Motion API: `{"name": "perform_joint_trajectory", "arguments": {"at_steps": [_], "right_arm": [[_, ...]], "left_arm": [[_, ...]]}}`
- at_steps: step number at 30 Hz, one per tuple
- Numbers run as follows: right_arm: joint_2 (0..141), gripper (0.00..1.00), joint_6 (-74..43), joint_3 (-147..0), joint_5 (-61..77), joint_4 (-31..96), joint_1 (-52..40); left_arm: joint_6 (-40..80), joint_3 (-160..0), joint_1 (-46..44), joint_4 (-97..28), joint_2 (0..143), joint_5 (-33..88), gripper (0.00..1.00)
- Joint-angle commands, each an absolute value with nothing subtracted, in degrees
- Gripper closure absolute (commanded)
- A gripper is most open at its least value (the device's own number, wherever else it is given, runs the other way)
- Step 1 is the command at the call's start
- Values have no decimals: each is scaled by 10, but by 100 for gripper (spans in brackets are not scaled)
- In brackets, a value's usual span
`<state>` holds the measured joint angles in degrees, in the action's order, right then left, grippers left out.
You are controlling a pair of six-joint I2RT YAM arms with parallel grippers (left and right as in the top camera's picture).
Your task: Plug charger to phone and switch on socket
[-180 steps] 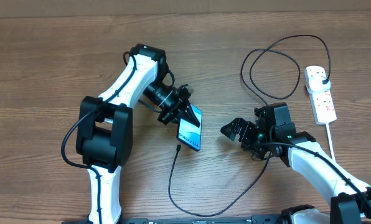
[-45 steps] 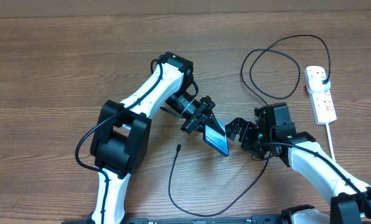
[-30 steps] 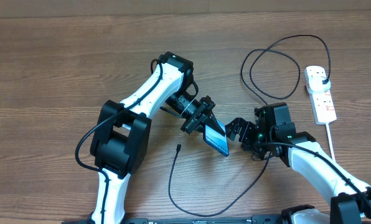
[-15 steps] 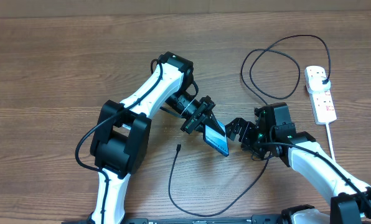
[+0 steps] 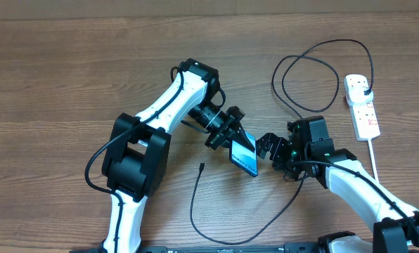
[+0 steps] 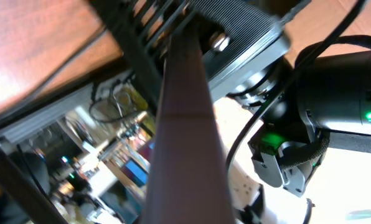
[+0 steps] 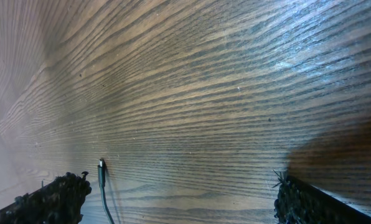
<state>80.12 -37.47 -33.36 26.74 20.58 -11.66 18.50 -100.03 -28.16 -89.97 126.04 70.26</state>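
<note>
My left gripper [image 5: 232, 141] is shut on the phone [image 5: 244, 156], a slim light blue smartphone held tilted above the table at centre. In the left wrist view the phone's dark edge [image 6: 184, 143] fills the middle. My right gripper [image 5: 268, 147] is open and empty, just right of the phone. The charger's thin black cable [image 5: 266, 221] loops from its connector tip [image 5: 201, 167], lying on the table left of the phone, round to the plug in the socket [image 5: 362, 107], a white power strip at the right. The tip also shows in the right wrist view [image 7: 101, 165].
The socket's thick white cord [image 5: 375, 160] runs down the right side near my right arm. The black cable makes a large loop [image 5: 315, 70] at the back right. The wooden table [image 5: 55, 84] lies bare to the left.
Over the earlier frames my left gripper carried the phone rightward, away from the connector tip, to beside my right gripper. In the last half second it shifted only slightly.
</note>
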Motion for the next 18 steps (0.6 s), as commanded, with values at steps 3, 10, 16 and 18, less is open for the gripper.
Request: {"name": "perform_joint_trajectory", "arguments": {"at_steps": [3, 10, 16, 18], "right_arm": [[802, 0, -370, -338, 264, 203, -116], [802, 0, -370, -338, 264, 203, -116], [802, 0, -370, -338, 264, 203, -116], [802, 0, -370, -338, 264, 203, -116]], "left_arm": [[152, -1013, -286, -823, 1255, 706, 96], [152, -1013, -285, -700, 1255, 545, 96], [124, -1013, -281, -641, 1255, 536, 96], [103, -1013, -282, -644, 1255, 536, 96]]}}
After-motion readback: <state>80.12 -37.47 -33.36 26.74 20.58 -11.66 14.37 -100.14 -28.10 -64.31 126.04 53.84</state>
